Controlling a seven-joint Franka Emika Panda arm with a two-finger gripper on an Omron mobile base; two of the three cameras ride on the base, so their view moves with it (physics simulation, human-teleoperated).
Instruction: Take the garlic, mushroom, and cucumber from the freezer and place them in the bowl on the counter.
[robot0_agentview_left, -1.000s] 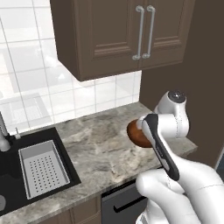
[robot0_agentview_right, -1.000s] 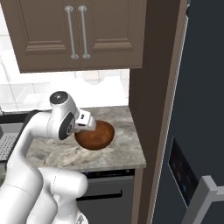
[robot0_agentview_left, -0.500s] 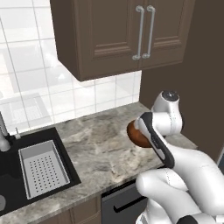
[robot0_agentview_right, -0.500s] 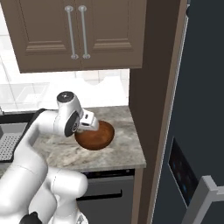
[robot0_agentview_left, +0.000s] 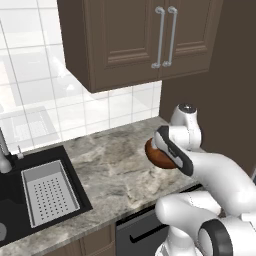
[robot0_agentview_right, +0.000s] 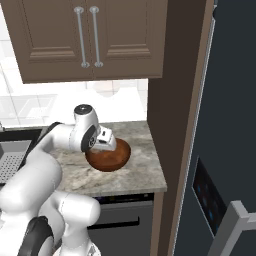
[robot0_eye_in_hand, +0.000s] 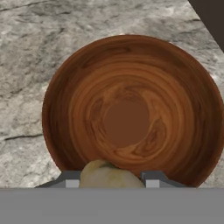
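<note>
Now looking from left to right. Seeing the black sink (robot0_agentview_left: 10, 210) and the grey basket (robot0_agentview_left: 50, 197) at the far left, sitting just where they were a moment ago. Passing over the bare stone counter (robot0_agentview_left: 115, 165) next, with nothing moving on it. Reaching the brown bowl (robot0_agentview_left: 155, 155) near the right end of the counter, close to the dark wall. Leaning the white arm (robot0_agentview_left: 220, 175) a little further toward the bowl than a second ago, so bringing the hand more squarely above it. Meaning, most likely, getting ready to drop the first food in, since nothing is lying inside the bowl (robot0_eye_in_hand: 127, 118) yet. Standing off to the far right, the tall blue freezer (robot0_agentview_right: 230, 125), with its handle showing at the bottom corner.

Looking down along the pincer (robot0_eye_in_hand: 112, 181) now. Pinching a small pale lump (robot0_eye_in_hand: 107, 175) between the two grey tips (robot0_eye_in_hand: 72, 179), partly closed and snug on it. Hanging over the near rim of the bowl, not touching the wood. Being too little of the lump in view to tell garlic from mushroom. Still waiting to see the cucumber anywhere.
</note>
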